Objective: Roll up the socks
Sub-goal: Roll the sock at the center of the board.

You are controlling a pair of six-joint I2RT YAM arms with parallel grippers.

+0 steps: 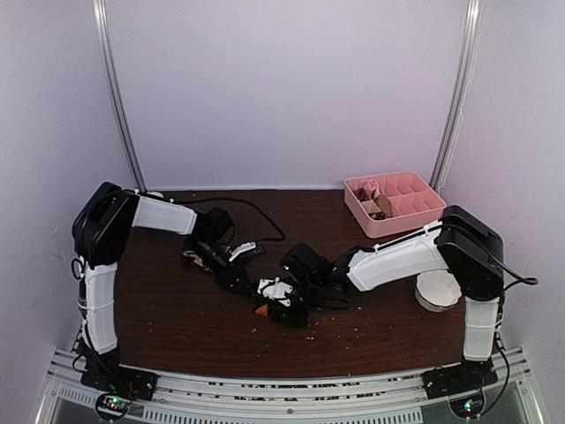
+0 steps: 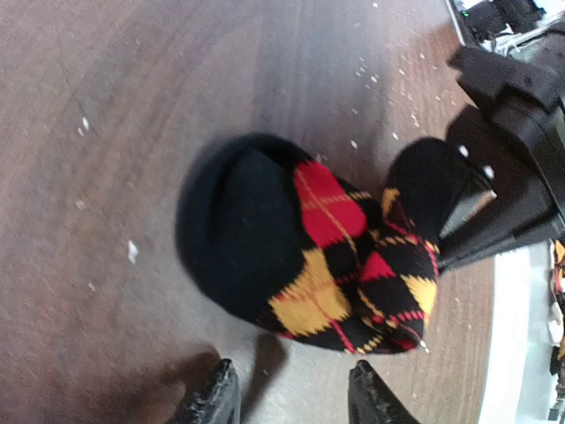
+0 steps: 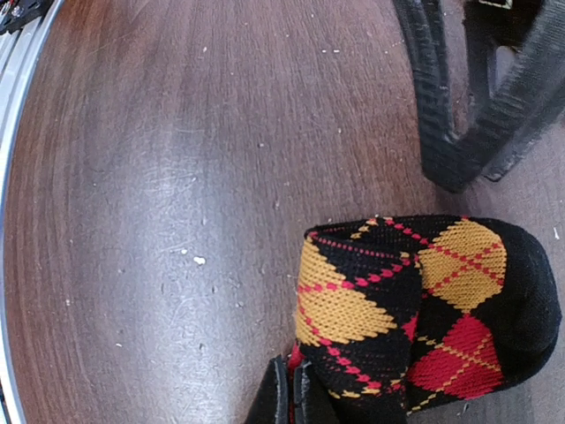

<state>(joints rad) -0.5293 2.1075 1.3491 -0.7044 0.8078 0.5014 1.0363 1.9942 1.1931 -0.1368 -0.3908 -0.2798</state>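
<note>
Pale lilac walls close around one dark wooden table. Two white and black arms reach in from its near edge and meet near the middle. One pink divided tray stands at the far right corner, and one white bowl sits by the right edge, partly behind the right arm. I can see only one sock clearly, black with red and orange diamonds. It lies folded into a thick bundle near the middle, a little toward the near edge. Its long axis runs roughly from near to far, with the round black end toward the far edge. The left gripper is beside it, fingers apart and holding nothing. The right gripper is closed tight against the sock's edge; whether it pinches the cloth I cannot tell.
</note>
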